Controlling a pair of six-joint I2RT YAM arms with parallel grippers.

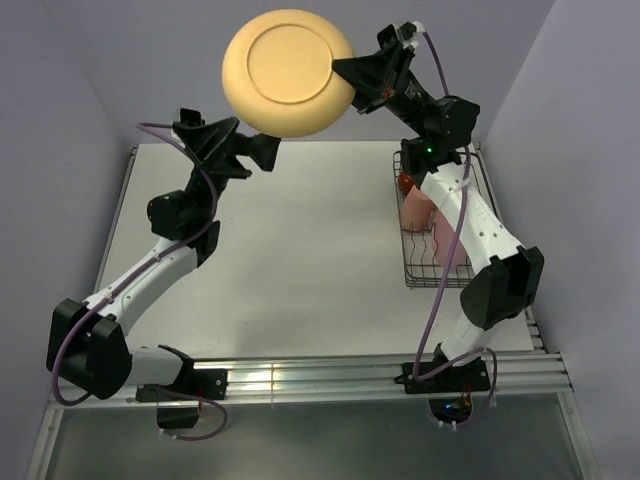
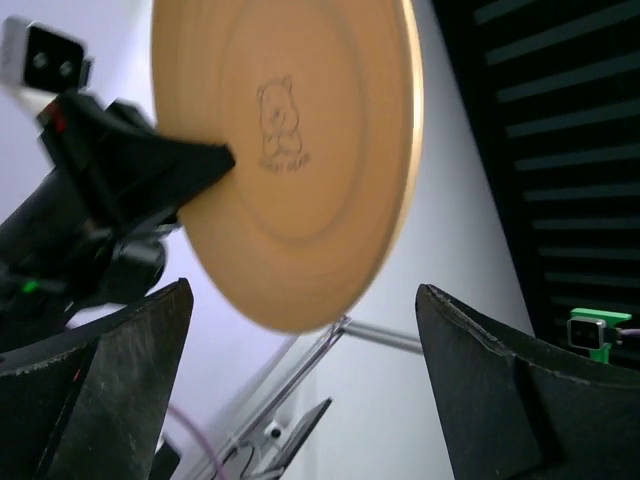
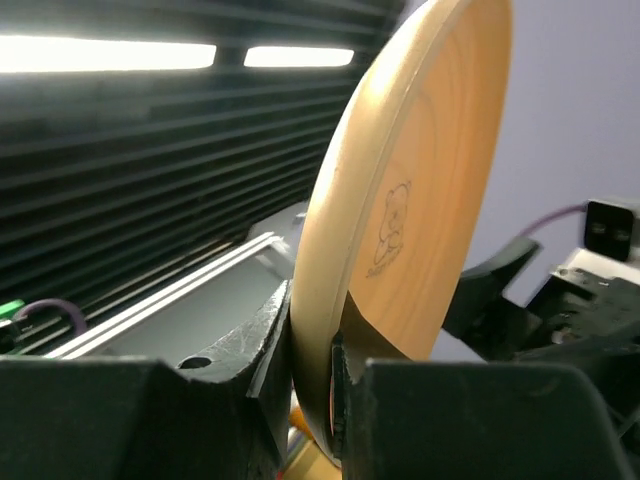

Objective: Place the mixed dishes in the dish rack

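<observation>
Lavender walls [image 1: 60, 80] on three sides of the table [image 1: 300, 260], a pale matte grey-white top. Metal rail [image 1: 330, 375] along the table's near edge, both arm bases bolted there. In the wrist views, a dark slatted panel [image 3: 150, 200] with two bright light strips [image 3: 100, 55], seemingly overhead.

Rack [image 1: 415, 275], black wire, on the table's right side, partly hidden by the right arm. Inside it are pink dishes [image 1: 418, 210] and a dark red piece [image 1: 405, 183]; which dishes they are can't be made out.

Plate [image 1: 288, 72], pale orange, held high above the table's far edge, underside toward the top camera, bear print on the eating face. Right gripper [image 1: 345, 72] is clamped on the plate's right rim, one finger on each face. Left gripper [image 1: 265, 150] sits just below the plate's lower-left edge, fingers [image 2: 110, 380] wide apart, not touching it.
</observation>
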